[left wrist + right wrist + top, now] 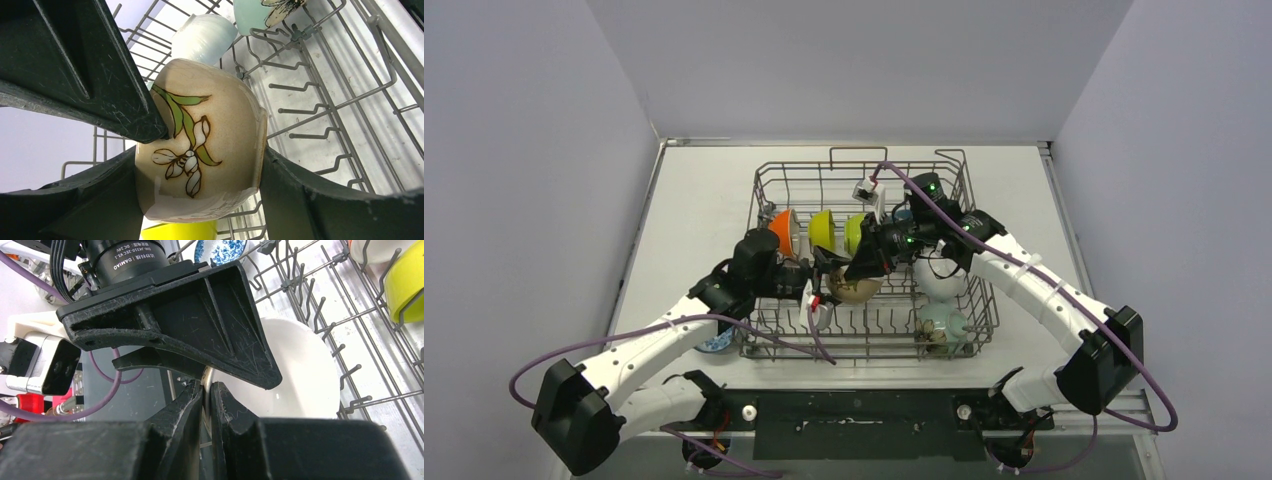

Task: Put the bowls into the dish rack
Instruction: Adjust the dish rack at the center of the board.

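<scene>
Nearest the arm bases, a blue-patterned bowl (720, 342) sits on the table (694, 200) just outside the left wall of the dish rack (854, 352), not yet loaded. Inside the rack's near right corner a pale green bowl (942, 322) is lodged among the tines, with a white bowl (940, 282) just behind it. At the rack's middle the beige bowl (210, 145), painted with a flower, hangs above the wires between the two arms. The right gripper (206, 390) is pinched tight on its thin rim. The left gripper (829, 280) has its fingers spread well past halfway and lying against the bowl's outer wall on either side, which reads as a clasp. So this bowl is being passed or steadied and is not yet seated. Farther back, an orange bowl (781, 232), a yellow bowl (821, 228) and a lime bowl (855, 233) stand on edge in a row. By my count five are racked, one is in hand and one is left outside. Any others behind the right arm cannot be made out.
</scene>
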Tool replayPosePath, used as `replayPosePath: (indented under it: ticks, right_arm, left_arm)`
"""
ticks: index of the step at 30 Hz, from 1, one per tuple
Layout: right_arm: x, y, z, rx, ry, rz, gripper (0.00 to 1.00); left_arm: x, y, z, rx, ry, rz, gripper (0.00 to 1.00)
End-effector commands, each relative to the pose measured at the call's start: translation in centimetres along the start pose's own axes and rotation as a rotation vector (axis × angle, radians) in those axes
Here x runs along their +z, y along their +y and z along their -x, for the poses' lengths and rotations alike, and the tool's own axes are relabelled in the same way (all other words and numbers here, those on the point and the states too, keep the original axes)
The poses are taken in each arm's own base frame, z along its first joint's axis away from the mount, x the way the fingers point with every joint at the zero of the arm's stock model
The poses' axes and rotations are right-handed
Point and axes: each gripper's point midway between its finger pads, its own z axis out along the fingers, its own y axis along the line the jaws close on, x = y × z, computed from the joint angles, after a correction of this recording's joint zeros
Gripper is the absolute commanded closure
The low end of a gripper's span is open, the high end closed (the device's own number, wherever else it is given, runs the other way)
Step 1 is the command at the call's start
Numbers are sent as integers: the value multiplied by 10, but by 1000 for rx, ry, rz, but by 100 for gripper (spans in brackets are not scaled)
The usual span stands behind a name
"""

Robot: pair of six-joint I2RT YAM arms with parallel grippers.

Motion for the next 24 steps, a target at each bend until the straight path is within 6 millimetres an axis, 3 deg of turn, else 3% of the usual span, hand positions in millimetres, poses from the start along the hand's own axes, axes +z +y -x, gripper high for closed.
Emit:
replayPosePath:
  ticks: [1, 3, 7, 10, 13, 18, 24]
  right_arm:
    - [-6, 19, 32, -137, -93, 56, 94]
    - [-7, 16, 34, -138, -101, 34, 88]
    - [-11, 7, 40, -140, -128, -23, 62]
    - [-16, 2, 46, -146, -155, -61, 39]
    - [-21, -1, 52, -153, -183, -91, 26]
    - [-37, -14, 65, -146, -258, -176, 15]
    - [-70, -54, 70, -52, -352, -346, 6]
  left_arm:
    - [-3, 1, 6, 24, 4, -4, 57]
    - [-5, 2, 6, 18, 7, 18, 70]
    - [-9, 5, 9, -3, -5, 78, 100]
    - [-12, 14, 17, -28, -40, 144, 100]
    - [-15, 19, 23, -102, -60, 183, 100]
    - [-21, 30, 29, -258, -88, 279, 100]
    - [-37, 47, 30, -460, -123, 454, 100]
